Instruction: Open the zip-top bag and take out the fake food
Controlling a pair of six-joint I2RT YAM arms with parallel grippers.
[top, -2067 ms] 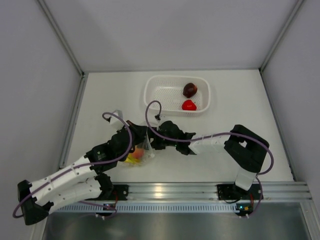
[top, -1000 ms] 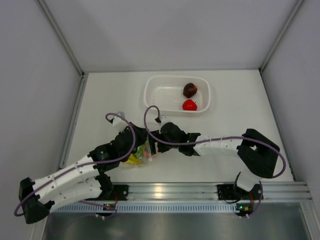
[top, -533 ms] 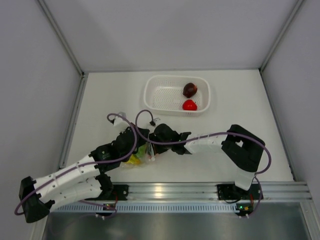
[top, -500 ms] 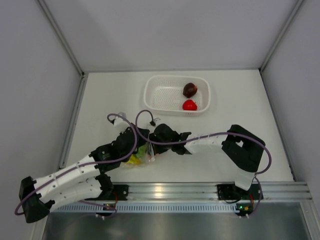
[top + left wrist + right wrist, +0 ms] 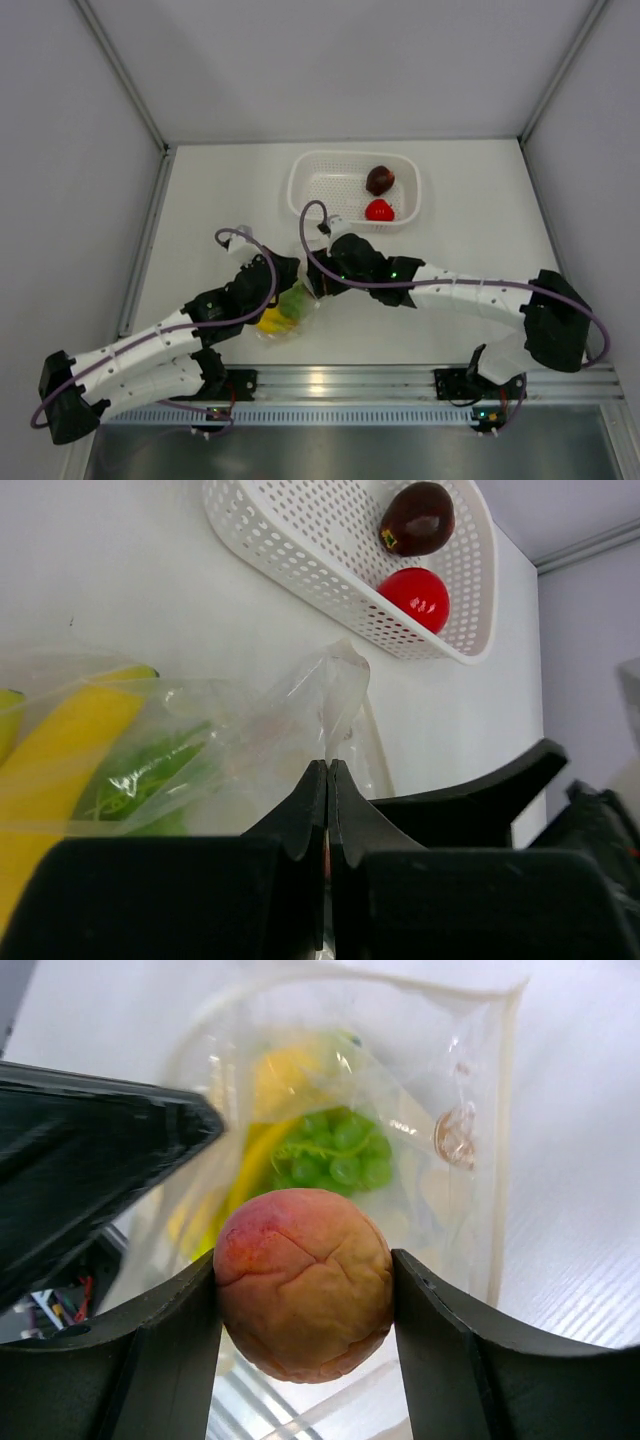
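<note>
A flap of the zip-top bag [image 5: 335, 685] is pinched by the left gripper [image 5: 327, 772]; the orange-peach fruit [image 5: 300, 1280] is clamped by the right gripper [image 5: 305, 1305] over the bag.

bright even light, soft shadows, blurred foreground

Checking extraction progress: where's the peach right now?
Right wrist view: the peach is gripped between the right fingers, in front of the clear bag, which holds the banana and green piece.
</note>
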